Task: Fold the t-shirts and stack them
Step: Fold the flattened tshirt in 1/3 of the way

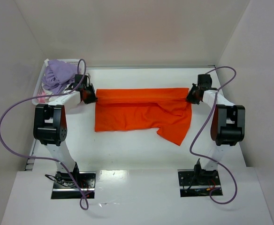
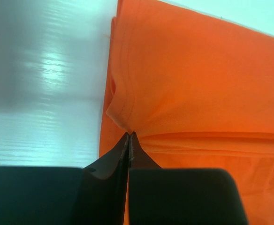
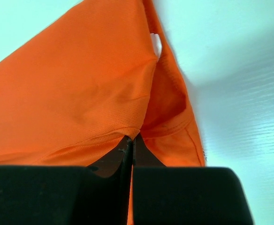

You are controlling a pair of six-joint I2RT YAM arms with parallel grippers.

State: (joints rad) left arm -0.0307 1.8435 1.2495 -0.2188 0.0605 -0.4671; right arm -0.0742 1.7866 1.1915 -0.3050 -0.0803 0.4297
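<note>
A vivid orange t-shirt (image 1: 141, 115) lies stretched across the middle of the white table, its far edge folded over and a flap hanging toward the near right. My left gripper (image 1: 91, 97) is at the shirt's far left corner. In the left wrist view that gripper (image 2: 130, 135) is shut, pinching a hemmed fold of the orange t-shirt (image 2: 188, 84). My right gripper (image 1: 192, 97) is at the far right corner. Seen from the right wrist, it (image 3: 133, 138) is shut on a bunched hem of the t-shirt (image 3: 80, 89).
A white basket (image 1: 73, 61) stands at the far left corner with a heap of lilac cloth (image 1: 57, 77) in it. White walls close in the table on the left, the back and the right. Purple cables loop beside both arms.
</note>
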